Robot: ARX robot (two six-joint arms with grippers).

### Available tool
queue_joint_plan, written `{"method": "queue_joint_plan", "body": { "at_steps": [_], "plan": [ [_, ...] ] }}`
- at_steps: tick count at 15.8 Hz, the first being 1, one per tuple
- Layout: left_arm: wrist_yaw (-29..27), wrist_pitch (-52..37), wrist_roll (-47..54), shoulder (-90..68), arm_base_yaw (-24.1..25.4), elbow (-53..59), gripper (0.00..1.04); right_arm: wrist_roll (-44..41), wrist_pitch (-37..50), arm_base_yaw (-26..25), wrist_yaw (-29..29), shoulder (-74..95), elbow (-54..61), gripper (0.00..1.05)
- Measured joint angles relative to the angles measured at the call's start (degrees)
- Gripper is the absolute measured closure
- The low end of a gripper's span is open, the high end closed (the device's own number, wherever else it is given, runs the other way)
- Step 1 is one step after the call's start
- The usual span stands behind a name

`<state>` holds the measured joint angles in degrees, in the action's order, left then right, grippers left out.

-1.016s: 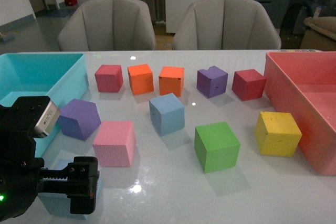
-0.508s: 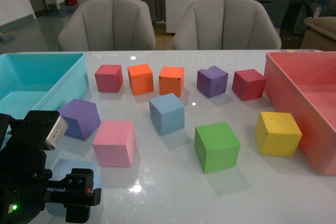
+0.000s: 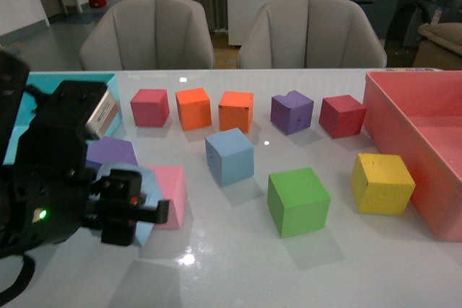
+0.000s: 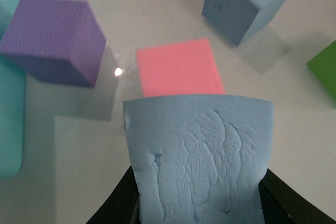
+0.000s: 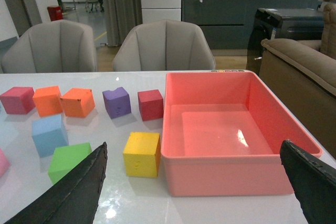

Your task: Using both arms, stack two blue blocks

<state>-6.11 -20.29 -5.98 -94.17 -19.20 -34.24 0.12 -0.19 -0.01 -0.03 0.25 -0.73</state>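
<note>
Jaws at left clamp one blue block (image 4: 199,156) between them.

Bright even light, soft shadows, small glare on table (image 3: 189,258).

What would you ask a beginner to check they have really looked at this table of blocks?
1. True or false: the left gripper is holding a blue block.
2. Which block sits closest to the red tray? A. the yellow block B. the pink one C. a purple one
3. Fill in: the number of orange blocks on the table is ___.

Key: 1 true; 2 A; 3 two.
</note>
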Motion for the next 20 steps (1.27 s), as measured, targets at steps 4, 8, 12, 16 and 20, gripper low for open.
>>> {"method": "queue_joint_plan", "body": {
  "at_steps": [4,8,12,16,20],
  "plan": [
    [-2.1,9.5,-0.3,-6.7,-7.3,-16.9,0.64,0.0,0.0,0.0,0.0,0.0,0.0,0.06],
    [-3.9,17.6,-0.7,-16.8,-10.1,-35.0,0.64,0.0,0.0,0.0,0.0,0.0,0.0,0.06],
    [-5.7,24.5,-0.7,-25.8,-9.4,-49.1,0.65,0.0,0.0,0.0,0.0,0.0,0.0,0.06],
    [-5.6,28.7,-1.6,-30.1,-8.4,-55.1,0.65,0.0,0.0,0.0,0.0,0.0,0.0,0.06],
    [-5.2,29.9,-3.0,-31.9,-7.4,-56.7,0.65,0.0,0.0,0.0,0.0,0.0,0.0,0.06]
  ]
}}
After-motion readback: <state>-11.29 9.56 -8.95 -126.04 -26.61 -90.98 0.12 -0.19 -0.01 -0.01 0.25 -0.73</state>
